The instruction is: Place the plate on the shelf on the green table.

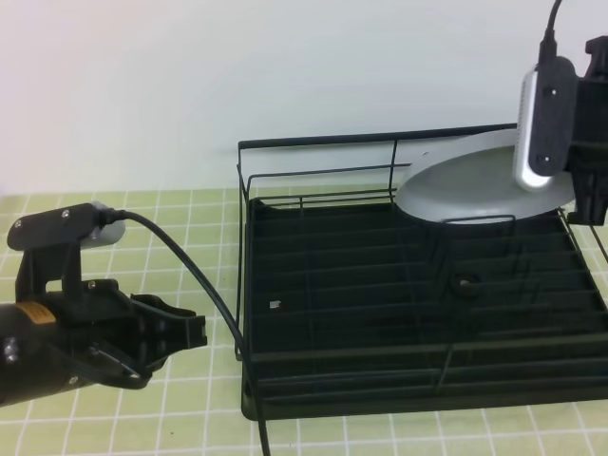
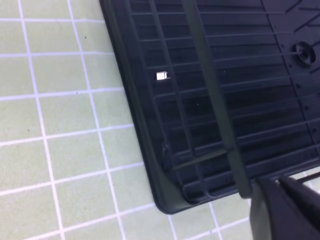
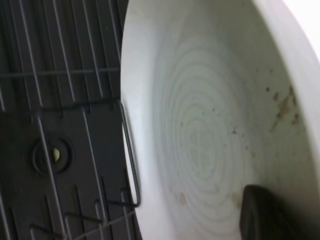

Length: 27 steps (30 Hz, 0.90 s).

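The right gripper (image 1: 579, 185) is pinching the round pale grey-blue plate (image 1: 475, 185) over the black wire shelf (image 1: 380, 313); only the right wrist view is showing the plate's rings. The left gripper (image 1: 190, 332) is hovering with fingers pressed together.

Cut off at the right edge of the high view: shelf (image 1: 380, 313) and right gripper (image 1: 587, 180). Hidden behind the wrist camera: right rim of plate (image 1: 475, 185). Blurred in the right wrist view: one dark finger (image 3: 262, 212).

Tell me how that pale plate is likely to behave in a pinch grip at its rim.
The plate looks rigid, so it should hold its shape. Its smooth, glazed-looking face could slip against the right gripper. Held by one edge over the shelf, it may pivot, and would probably chip if dropped.
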### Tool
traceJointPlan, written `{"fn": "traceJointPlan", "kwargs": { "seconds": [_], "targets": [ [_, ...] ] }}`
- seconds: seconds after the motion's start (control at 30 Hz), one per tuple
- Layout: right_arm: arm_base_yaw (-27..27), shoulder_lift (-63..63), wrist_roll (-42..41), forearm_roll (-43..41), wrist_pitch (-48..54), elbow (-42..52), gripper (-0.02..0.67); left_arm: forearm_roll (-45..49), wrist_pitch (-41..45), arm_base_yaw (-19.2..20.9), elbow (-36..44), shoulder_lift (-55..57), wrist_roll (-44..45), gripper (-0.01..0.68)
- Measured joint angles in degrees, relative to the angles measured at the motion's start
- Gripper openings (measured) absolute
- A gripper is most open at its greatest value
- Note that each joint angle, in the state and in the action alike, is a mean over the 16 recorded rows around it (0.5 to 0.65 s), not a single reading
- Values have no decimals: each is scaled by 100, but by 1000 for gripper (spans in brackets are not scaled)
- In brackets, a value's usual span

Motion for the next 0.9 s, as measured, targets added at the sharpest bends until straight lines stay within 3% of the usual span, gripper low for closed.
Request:
{"fn": "traceJointPlan", "kwargs": {
  "seconds": [0.9],
  "targets": [
    [0, 403, -3, 103, -203, 0, 114, -10, -108, 0, -6, 0, 2, -2]
  ]
}}
